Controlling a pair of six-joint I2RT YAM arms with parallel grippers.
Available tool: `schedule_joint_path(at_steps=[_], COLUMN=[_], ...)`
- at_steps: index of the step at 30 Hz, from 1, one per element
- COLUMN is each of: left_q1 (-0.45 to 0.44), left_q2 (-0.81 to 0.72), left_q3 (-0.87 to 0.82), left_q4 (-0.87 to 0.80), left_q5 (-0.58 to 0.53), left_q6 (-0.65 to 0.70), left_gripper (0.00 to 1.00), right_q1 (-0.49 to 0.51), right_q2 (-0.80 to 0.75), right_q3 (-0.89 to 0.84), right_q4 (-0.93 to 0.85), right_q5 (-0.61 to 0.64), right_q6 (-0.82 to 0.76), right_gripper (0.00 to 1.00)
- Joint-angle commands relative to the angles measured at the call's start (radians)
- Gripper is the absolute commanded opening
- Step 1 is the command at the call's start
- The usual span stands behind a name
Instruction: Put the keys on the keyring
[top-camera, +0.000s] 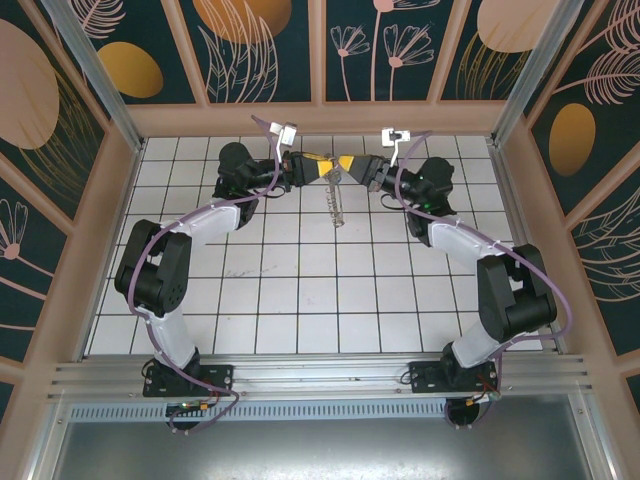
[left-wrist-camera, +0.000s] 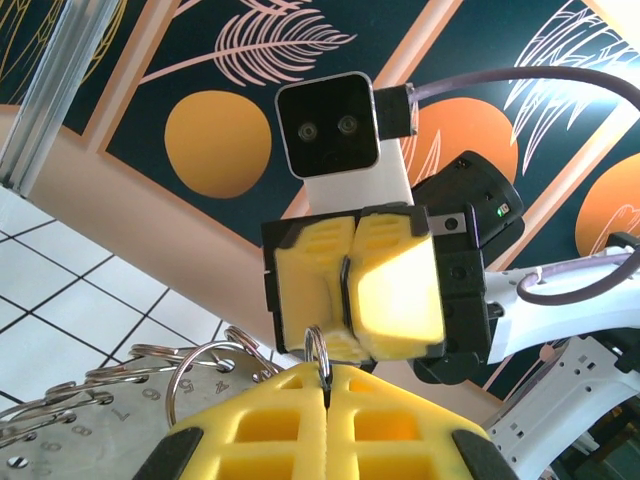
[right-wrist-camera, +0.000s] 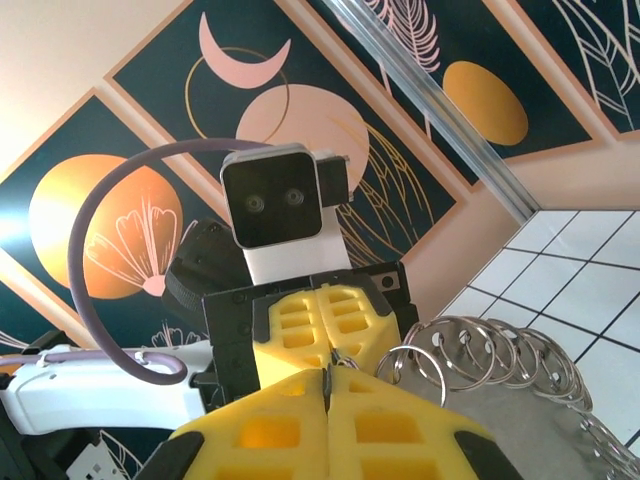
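Both grippers meet tip to tip above the far middle of the table. My left gripper (left-wrist-camera: 327, 375) is shut on a small silver ring (left-wrist-camera: 318, 350) that stands up from its yellow fingertips. My right gripper (right-wrist-camera: 326, 378) faces it, shut on a thin dark flat piece seen edge-on; I cannot tell if it is a key. Beside the tips hangs the keyring's flat numbered silvery plate with silver rings along its edge. From above, this plate (top-camera: 335, 205) dangles below the left gripper (top-camera: 325, 170) and right gripper (top-camera: 342, 170). The blue-headed keys are hidden.
The white tiled table (top-camera: 300, 290) lies below the raised grippers. A tan back wall (top-camera: 320, 118) runs close behind them, with side walls left and right. Both arms arch inward from their bases at the near edge.
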Motion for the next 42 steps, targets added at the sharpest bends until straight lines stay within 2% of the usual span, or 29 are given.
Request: schedule_joint_path(at_steps=[1, 3, 19, 25, 30, 34, 38, 42], left_q1=[-0.003, -0.003, -0.004, -0.004, -0.004, -0.005, -0.006, -0.006], left_q2=[-0.027, -0.027, -0.03, -0.033, -0.032, -0.029, -0.027, -0.027], left_q3=[-0.004, -0.004, 0.002, -0.001, -0.002, -0.004, -0.003, -0.002], left_q4=[0.062, 0.063, 0.064, 0.065, 0.065, 0.065, 0.065, 0.064], left_q5=[0.005, 0.006, 0.007, 0.007, 0.006, 0.004, 0.002, 0.002], left_q6=[0.0, 0.0, -0.004, -0.003, -0.003, -0.004, -0.004, -0.005], left_gripper=[0.0, 0.0, 0.0, 0.0, 0.0, 0.0, 0.0, 0.0], right_q1=[-0.01, -0.01, 0.013, 0.02, 0.023, 0.028, 0.036, 0.036], right_q2=[-0.046, -0.045, 0.025, 0.042, 0.045, 0.048, 0.05, 0.051], right_q3=[-0.014, -0.015, 0.013, 0.019, 0.029, 0.039, 0.046, 0.047], right_q4=[0.068, 0.066, 0.096, 0.107, 0.107, 0.104, 0.094, 0.084], right_q5=[-0.011, -0.012, -0.014, -0.015, -0.023, -0.034, -0.039, -0.043], right_q6=[0.01, 0.012, 0.036, 0.046, 0.048, 0.046, 0.041, 0.031], right_gripper=[0.24, 0.27, 0.34, 0.34, 0.25, 0.23, 0.14, 0.0])
